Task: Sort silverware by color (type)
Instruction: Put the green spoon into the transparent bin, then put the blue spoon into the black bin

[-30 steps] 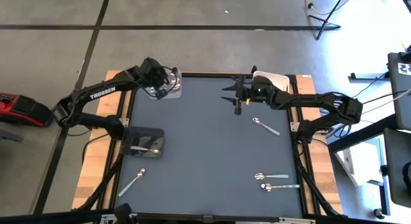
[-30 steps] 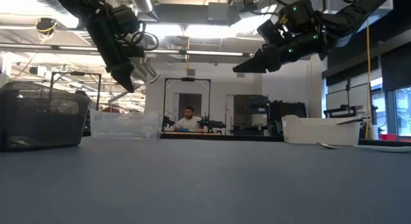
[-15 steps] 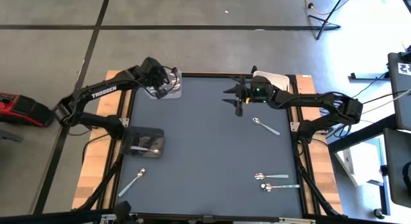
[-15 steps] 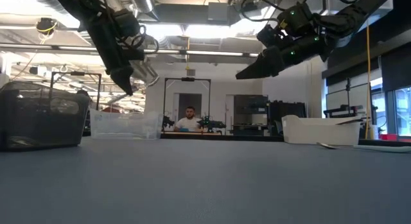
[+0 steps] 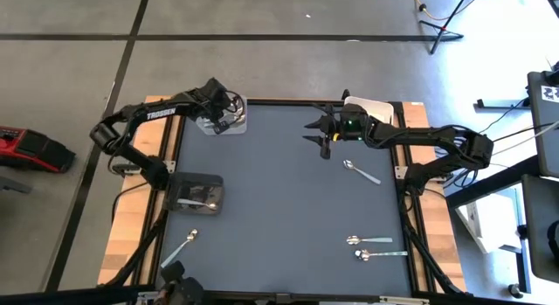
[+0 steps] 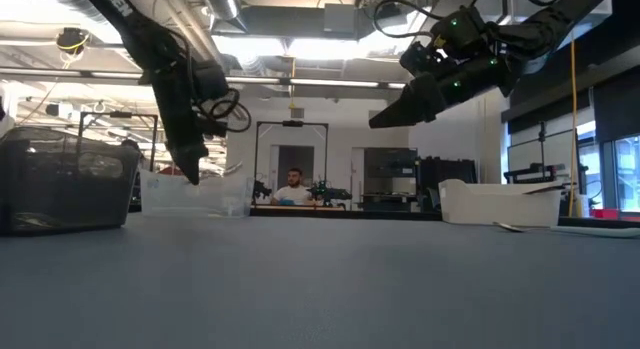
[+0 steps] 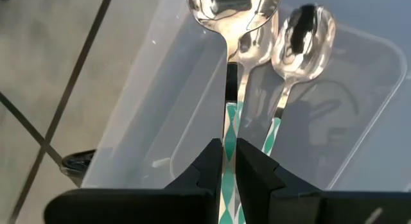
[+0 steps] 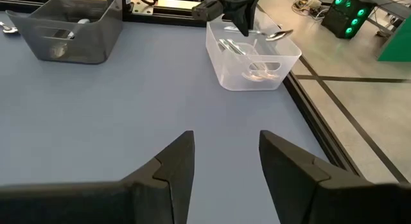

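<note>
My left gripper (image 5: pixel 218 114) (image 7: pixel 230 156) hangs over the clear bin (image 5: pixel 231 121) at the table's far left corner, shut on a shiny spoon (image 7: pixel 232 9) with a teal-and-white handle. A like spoon (image 7: pixel 302 33) lies inside that bin. My right gripper (image 5: pixel 321 135) (image 8: pixel 221 163) hovers open above the far middle of the table, holding nothing. Loose shiny spoons lie flat on the mat: one (image 5: pixel 360 171) near the right gripper, two (image 5: pixel 367 240) (image 5: pixel 380 253) near right, one (image 5: pixel 179 248) near left. The dark bin (image 5: pixel 196 193) also holds a spoon. My left gripper pinches the spoon's patterned handle (image 7: pixel 230 124) between its two fingers (image 7: pixel 212 166), which lie across the handle and come from above, slanting down. The spoon is lifted clear; its bowl end sticks out beside the fingertips over the clear bin (image 8: pixel 253 54).
A white bin (image 5: pixel 367 108) (image 6: pixel 500 202) stands at the far right corner behind the right arm. The dark bin (image 6: pixel 65 179) stands at the left edge. The middle of the mat (image 5: pixel 279 200) is bare. A person (image 6: pixel 293 186) sits far off in the room.
The left gripper has come down toward the clear bin and tipped steeper, carrying the spoon with it; its elbow has swung toward the far edge.
</note>
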